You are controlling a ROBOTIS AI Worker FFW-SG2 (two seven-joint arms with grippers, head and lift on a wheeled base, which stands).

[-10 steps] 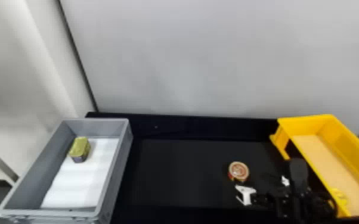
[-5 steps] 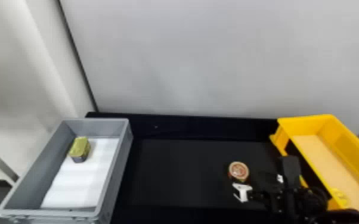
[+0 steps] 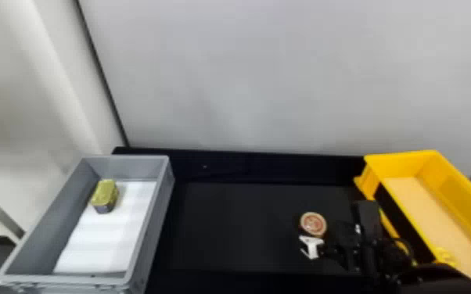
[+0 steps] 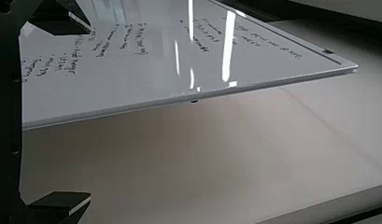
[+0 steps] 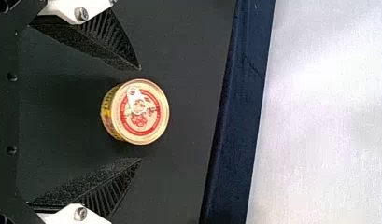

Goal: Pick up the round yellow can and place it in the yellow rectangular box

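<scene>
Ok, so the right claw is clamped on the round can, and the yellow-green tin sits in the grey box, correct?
Not clamped: the right wrist view shows the right claw open, one finger on either side of the round can, touching neither side. The yellow-green tin does sit in the grey box.

it looks like a robotics lab or workshop: a robot arm [image 3: 367,219] over a black table [image 3: 238,226], a grey crate [image 3: 66,278] at left, the yellow rectangular box [image 3: 399,162] at right, and a whiteboard [image 4: 146,70] bearing handwriting.
</scene>
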